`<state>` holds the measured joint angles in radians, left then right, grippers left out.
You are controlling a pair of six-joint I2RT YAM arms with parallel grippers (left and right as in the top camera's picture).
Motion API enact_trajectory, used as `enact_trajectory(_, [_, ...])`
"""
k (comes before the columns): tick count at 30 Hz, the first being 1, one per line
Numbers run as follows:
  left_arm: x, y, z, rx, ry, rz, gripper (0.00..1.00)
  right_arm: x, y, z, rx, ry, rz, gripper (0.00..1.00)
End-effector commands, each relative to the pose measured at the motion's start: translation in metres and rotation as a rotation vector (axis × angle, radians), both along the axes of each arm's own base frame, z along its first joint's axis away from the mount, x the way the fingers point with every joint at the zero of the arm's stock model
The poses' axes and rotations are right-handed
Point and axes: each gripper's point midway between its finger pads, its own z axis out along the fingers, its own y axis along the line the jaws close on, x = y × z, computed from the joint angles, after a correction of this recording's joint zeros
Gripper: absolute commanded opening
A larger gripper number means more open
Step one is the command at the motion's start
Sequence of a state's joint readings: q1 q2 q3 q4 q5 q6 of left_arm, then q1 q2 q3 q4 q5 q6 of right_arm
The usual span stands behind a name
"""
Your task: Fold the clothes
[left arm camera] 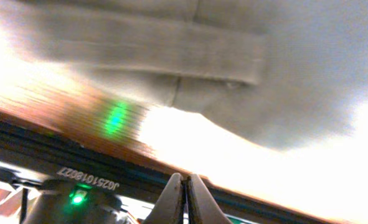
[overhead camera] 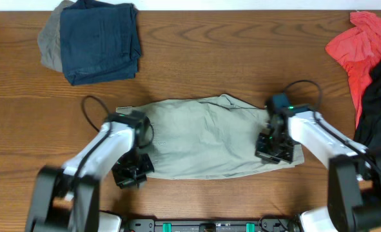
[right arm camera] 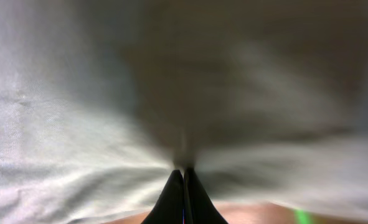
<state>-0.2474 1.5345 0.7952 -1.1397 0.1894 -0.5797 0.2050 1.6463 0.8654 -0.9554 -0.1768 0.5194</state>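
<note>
Here's the overhead shot: the shorts (overhead camera: 209, 138) lie spread flat across the middle of the wooden table (overhead camera: 190, 64), long side running left to right, with a small tab of fabric poking up at the top edge. The left gripper (overhead camera: 131, 173) is low at the shorts' lower left corner, just off the fabric's edge. Over to its wrist view: the two fingers (left arm camera: 173, 200) are pressed tight together with nothing visible between them, and a stitched band of the pale cloth sits blurred above them against a strip of wood.

On the right side of the frame, the right gripper (overhead camera: 272, 149) sits on top of the shorts' right end. Its wrist view shows the dark fingers (right arm camera: 172, 198) closed to a point, and creases in the cloth run straight into the tips, so it looks pinched on the fabric.

Elsewhere: a folded navy garment (overhead camera: 100, 40) in the upper left of the frame with a grey piece (overhead camera: 48, 38) poking out from under its left side, and a red shirt (overhead camera: 358, 48) in the upper right beside a black garment (overhead camera: 380, 96), all well apart from the shorts
</note>
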Motion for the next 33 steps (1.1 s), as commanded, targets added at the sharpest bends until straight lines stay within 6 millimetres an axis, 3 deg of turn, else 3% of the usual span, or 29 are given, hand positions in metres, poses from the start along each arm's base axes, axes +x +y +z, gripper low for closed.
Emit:
enact_trajectory(1, [0.029,0.005,0.028,0.004,-0.193,0.02,0.06,0.031,-0.019,0.036,-0.055,-0.172,-0.028,0.01])
enact_trajectory(4, [0.053,-0.005,0.049,-0.061,-0.376,0.023,0.06,0.051,-0.012,0.066,-0.007,-0.318,0.019,0.08])
enact_trajectory(6, [0.073,-0.016,0.061,-0.131,-0.502,0.006,0.06,0.067,0.0,0.085,0.064,-0.434,0.071,0.26])
enact_trajectory(8, [0.095,-0.027,0.071,-0.178,-0.619,-0.017,0.06,0.084,0.015,0.101,0.146,-0.545,0.104,0.35])
enact_trajectory(13, [0.125,-0.046,0.073,-0.22,-0.728,-0.057,0.06,0.109,0.04,0.11,0.233,-0.654,0.152,0.38])
enact_trajectory(18, [0.144,-0.055,0.049,-0.218,-0.708,-0.069,0.06,0.115,0.058,0.084,0.241,-0.607,0.194,0.18])
enact_trajectory(23, [0.154,-0.057,0.012,-0.195,-0.637,-0.069,0.06,0.115,0.065,0.046,0.215,-0.52,0.223,0.23])
enact_trajectory(27, [0.157,-0.041,-0.017,-0.084,-0.586,-0.078,0.06,0.121,0.051,0.016,0.134,-0.475,0.195,0.22])
enact_trajectory(33, [0.153,-0.004,-0.039,0.06,-0.52,-0.087,0.11,0.125,0.005,-0.024,-0.041,-0.397,0.122,0.22])
